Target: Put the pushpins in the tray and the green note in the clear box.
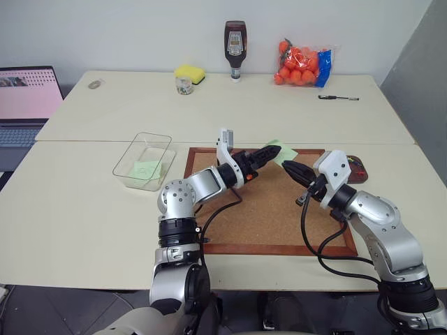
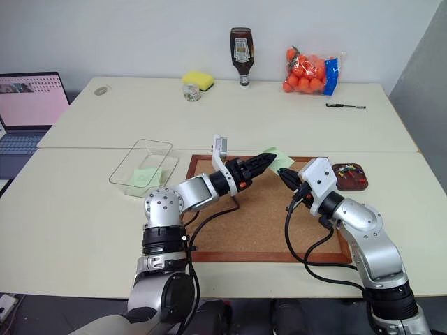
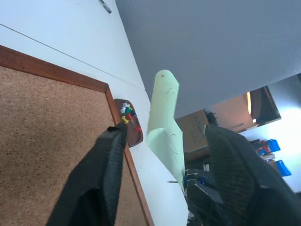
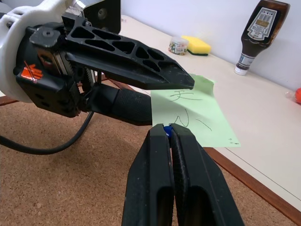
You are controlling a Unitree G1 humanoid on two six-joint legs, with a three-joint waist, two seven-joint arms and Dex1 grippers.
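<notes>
In the left eye view, no label can be read on the dark sauce bottle (image 1: 235, 49) at the table's far edge, well beyond the corkboard (image 1: 269, 206); the laptop (image 1: 24, 105) far off the corkboard's left side shows a pink screen with no legible text. Over the corkboard's far edge the left gripper (image 1: 271, 154) reaches in from the left, its jaws partly spread about the green note (image 1: 281, 151), while the right gripper (image 1: 290, 168) meets the note from the right with its jaws pressed together. The clear box (image 1: 144, 160) sits just left of the corkboard with a pale green slip lying in it, and the tray (image 1: 356, 168) lies just off the corkboard's right far corner. A yellow sponge (image 1: 189, 72), a small jar (image 1: 184, 85), a bag of oranges (image 1: 302, 64) and a pen (image 1: 339, 98) lie well beyond the corkboard, none between the grippers and the box. In the left wrist view the two fingers stand apart on either side of the curled note, neither clearly touching it, and the tray beside the corkboard's frame holds several coloured pushpins (image 3: 128, 114). In the right wrist view the note carries handwritten pen strokes I cannot read; the right fingers are closed tight on a blue pushpin (image 4: 167, 127) at the note's near edge, with the left gripper's fingers bracketing the note's other side.
</notes>
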